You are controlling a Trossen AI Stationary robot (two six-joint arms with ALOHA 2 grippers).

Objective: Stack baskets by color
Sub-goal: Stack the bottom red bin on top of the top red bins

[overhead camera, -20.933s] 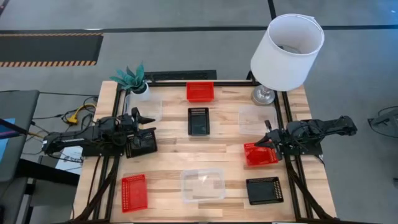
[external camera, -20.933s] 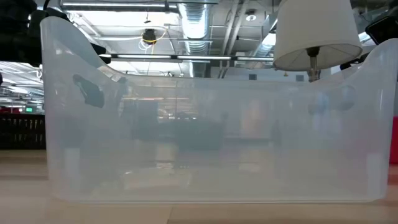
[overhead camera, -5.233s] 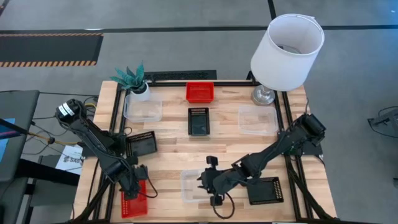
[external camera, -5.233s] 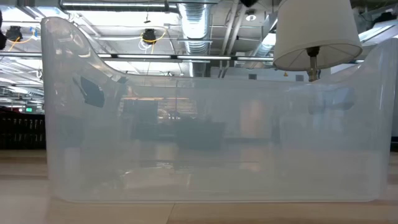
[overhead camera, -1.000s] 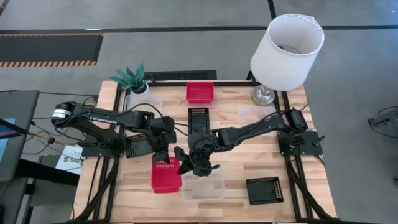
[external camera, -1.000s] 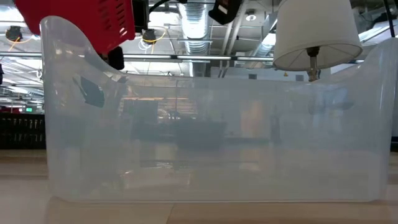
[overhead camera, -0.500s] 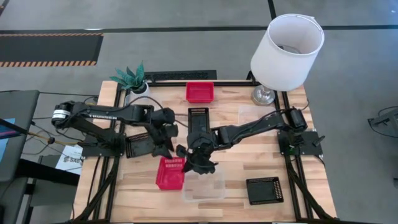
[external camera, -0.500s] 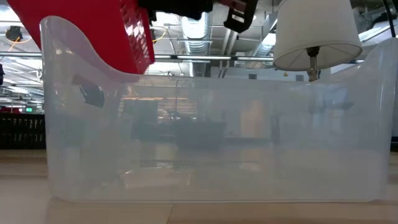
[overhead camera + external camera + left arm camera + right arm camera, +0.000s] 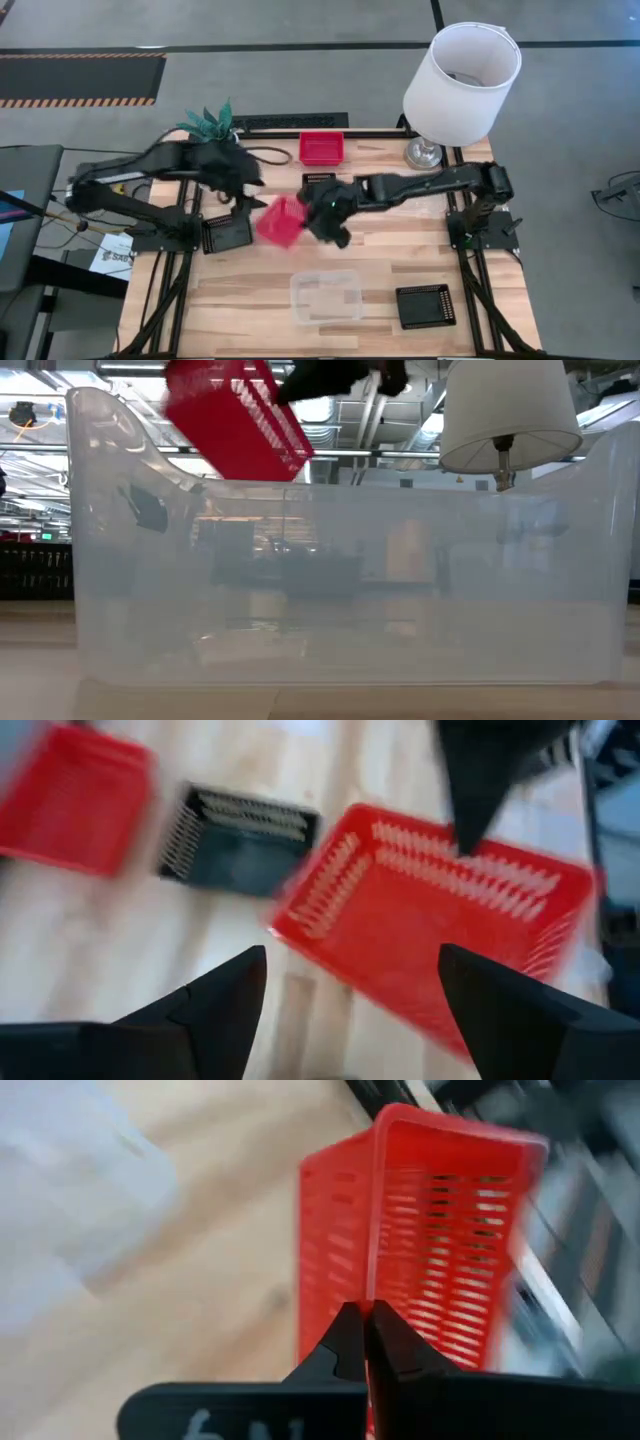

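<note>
Since half a second ago, both arms have lifted and my left gripper (image 9: 243, 182) has let go, fingers now wide apart. From my console, the table (image 9: 380, 255) holds the clear basket (image 9: 325, 296) at the near edge; the red basket (image 9: 280, 221) hangs tilted mid-table, pinched by one wall in my right gripper (image 9: 366, 1342). I worry that thin-edge grip slips during the swing.
</note>
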